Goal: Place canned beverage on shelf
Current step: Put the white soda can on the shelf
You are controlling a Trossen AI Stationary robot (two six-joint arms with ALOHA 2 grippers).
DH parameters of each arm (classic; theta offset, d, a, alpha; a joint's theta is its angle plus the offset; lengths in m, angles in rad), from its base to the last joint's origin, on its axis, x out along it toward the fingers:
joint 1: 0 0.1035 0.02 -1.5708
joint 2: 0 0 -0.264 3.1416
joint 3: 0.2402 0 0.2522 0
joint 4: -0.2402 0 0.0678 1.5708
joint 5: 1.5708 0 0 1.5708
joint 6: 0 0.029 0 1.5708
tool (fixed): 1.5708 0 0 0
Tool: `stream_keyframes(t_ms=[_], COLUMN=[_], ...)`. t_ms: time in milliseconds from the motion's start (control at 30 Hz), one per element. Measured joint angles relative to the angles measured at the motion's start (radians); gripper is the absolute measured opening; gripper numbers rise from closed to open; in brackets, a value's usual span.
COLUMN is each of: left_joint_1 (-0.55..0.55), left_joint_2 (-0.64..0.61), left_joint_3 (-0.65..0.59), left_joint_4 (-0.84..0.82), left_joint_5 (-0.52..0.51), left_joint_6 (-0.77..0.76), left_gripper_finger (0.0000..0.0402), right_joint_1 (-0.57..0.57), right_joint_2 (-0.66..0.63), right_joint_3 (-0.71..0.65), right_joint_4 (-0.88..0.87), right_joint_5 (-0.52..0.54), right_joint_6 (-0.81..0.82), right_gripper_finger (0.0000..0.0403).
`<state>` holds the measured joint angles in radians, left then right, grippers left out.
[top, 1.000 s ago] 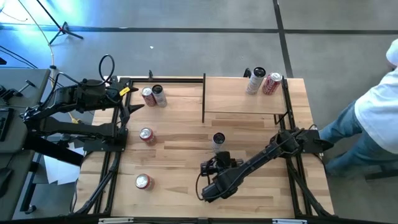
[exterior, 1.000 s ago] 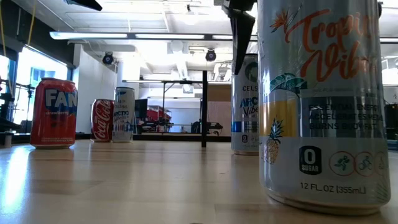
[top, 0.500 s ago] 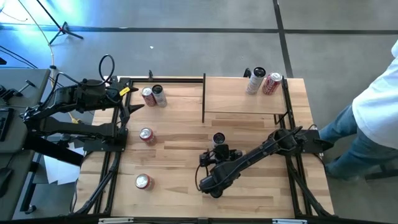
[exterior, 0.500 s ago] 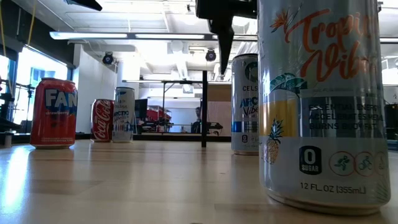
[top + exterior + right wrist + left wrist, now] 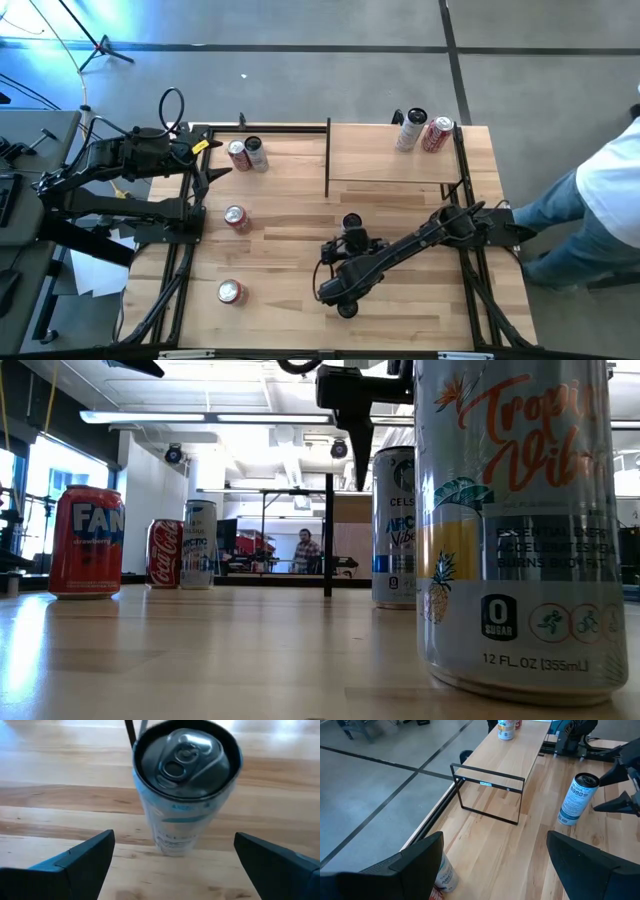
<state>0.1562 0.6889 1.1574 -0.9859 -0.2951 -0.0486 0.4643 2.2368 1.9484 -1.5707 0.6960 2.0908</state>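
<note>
A slim silver-and-blue can (image 5: pixel 352 221) (image 5: pixel 184 785) stands upright on its base on the tabletop, near the middle. My right gripper (image 5: pixel 351 239) (image 5: pixel 173 840) is open just on its near side. The fingers stand wide apart on either side of the can's line and touch nothing. In the low view one right finger (image 5: pixel 358 445) hangs beside the can's top (image 5: pixel 394 460). The shelf (image 5: pixel 395 152) is a light-wood board in a black frame at the far right. My left gripper (image 5: pixel 212 165) (image 5: pixel 492 855) waits open at the far left.
A white can (image 5: pixel 410 129) and a red can (image 5: pixel 437 133) stand on the shelf's far right corner. Two cans (image 5: pixel 246 154) stand at the far left, and two red cans (image 5: pixel 236 217) (image 5: pixel 231 291) along the left side. A large can (image 5: pixel 520 530) stands close to the low camera. A person (image 5: pixel 610 190) is at the right.
My right gripper has swung toward the slim can, a little toward the table's far edge. In the low view its finger has shifted from over the can to beside it. The can has stayed where it was.
</note>
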Motion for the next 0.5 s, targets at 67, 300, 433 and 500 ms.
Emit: stream_keyframes(t_ms=[67,300,433,500], left_joint_1=[0.0,0.0,0.0,0.0], left_joint_2=[0.0,0.0,0.0,0.0], left_joint_3=[0.0,0.0,0.0,0.0], left_joint_4=[0.0,0.0,0.0,0.0], left_joint_5=[0.0,0.0,0.0,0.0], left_joint_6=[0.0,0.0,0.0,0.0], left_gripper_finger=[0.0335,0.0335,0.0335,0.0335], right_joint_1=[0.003,-0.001,-0.024,-0.03], right_joint_2=[0.0,0.0,-0.001,-0.003], right_joint_3=[0.0,0.0,0.046,0.087], right_joint_4=[0.0,0.0,0.001,-0.002], right_joint_5=[-0.013,0.009,-0.022,-0.051], right_joint_6=[0.01,0.021,-0.011,-0.044], right_gripper_finger=[0.04,0.0399,0.0399,0.0399])
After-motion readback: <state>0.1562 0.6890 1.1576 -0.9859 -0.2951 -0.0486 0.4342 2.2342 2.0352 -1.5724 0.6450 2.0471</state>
